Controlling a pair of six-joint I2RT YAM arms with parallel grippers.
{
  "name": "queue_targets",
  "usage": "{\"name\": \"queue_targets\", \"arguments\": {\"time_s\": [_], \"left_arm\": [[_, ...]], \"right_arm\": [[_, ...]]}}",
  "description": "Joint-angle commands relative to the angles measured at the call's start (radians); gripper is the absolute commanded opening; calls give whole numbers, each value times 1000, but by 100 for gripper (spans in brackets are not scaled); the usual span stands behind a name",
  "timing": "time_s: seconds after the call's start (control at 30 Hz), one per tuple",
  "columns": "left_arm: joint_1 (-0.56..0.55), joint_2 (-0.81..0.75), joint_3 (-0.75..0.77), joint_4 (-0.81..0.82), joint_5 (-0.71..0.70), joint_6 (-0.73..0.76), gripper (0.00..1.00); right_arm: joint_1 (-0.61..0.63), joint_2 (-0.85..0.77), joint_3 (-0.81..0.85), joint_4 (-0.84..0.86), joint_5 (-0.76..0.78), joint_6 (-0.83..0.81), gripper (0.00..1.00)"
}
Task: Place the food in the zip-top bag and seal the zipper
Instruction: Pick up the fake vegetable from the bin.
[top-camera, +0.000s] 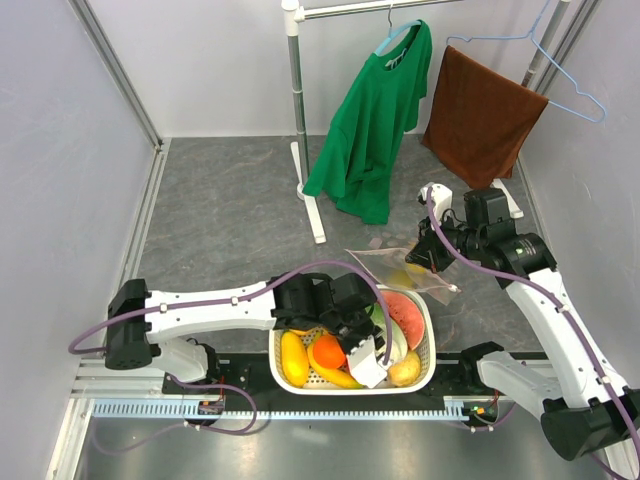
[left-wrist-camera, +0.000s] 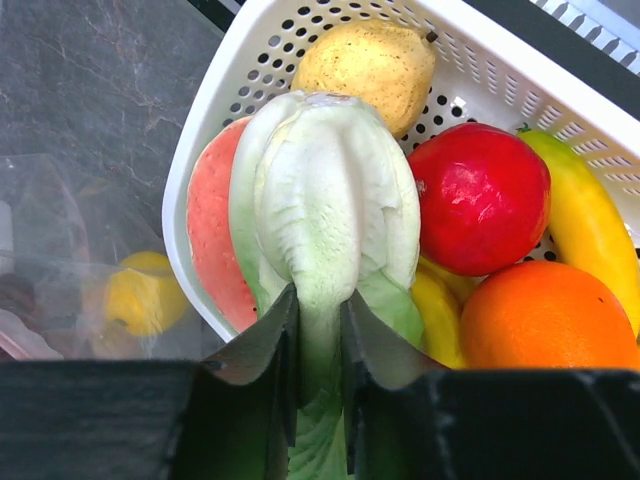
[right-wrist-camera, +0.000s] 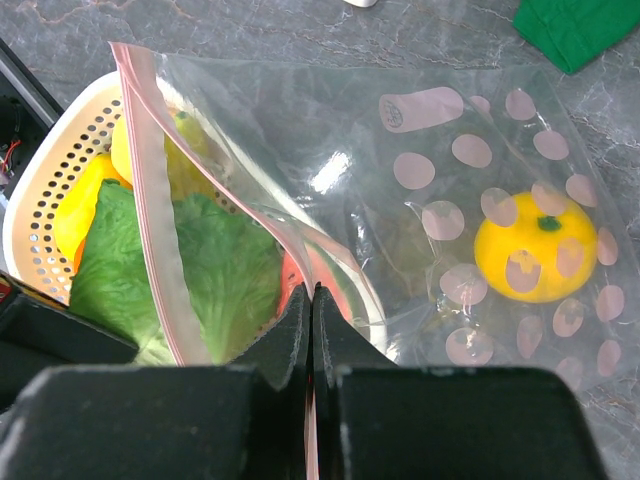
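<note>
We see the left gripper over the white basket, jaws pinching the pale stem end of the cabbage. The cabbage sits in front of a watermelon slice, just beside a red apple and near the orange. The right gripper has its jaws pressed together on the zipper edge of the zip-top bag. The bag lies on the grey tabletop, mouth over the basket rim, with the yellow fruit inside.

White arms, black joints, purple cables.
</note>
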Motion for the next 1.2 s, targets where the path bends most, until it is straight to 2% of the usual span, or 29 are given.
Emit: {"name": "queue_targets", "arguments": {"time_s": [0.0,0.23,0.43,0.6,0.73,0.83,1.0,1.03,1.17], "left_arm": [[-2,-50,58,-32,51,-58,21],[-1,-104,138,-33,38,-146,17],[8,-133,228,-67,35,-284,16],[60,-124,325,-94,61,-555,13],[213,-119,431,-110,101,-794,9],[296,-115,503,-99,92,-853,7],[312,-66,574,-179,115,-960,5],[314,-30,589,-194,133,-1029,5],[329,33,555,-245,224,-1166,4]], "right_arm": [[4,5,14,31,-13,-1,0],[2,15,11,37,-15,13,0],[4,16,8,48,-15,27,0],[4,10,5,55,-8,35,0],[2,5,-7,55,-8,45,0],[2,-5,-19,65,-5,67,0],[4,-33,-41,117,4,139,0],[2,-42,-44,124,-1,148,0],[4,-53,-52,131,-16,177,0]]}}
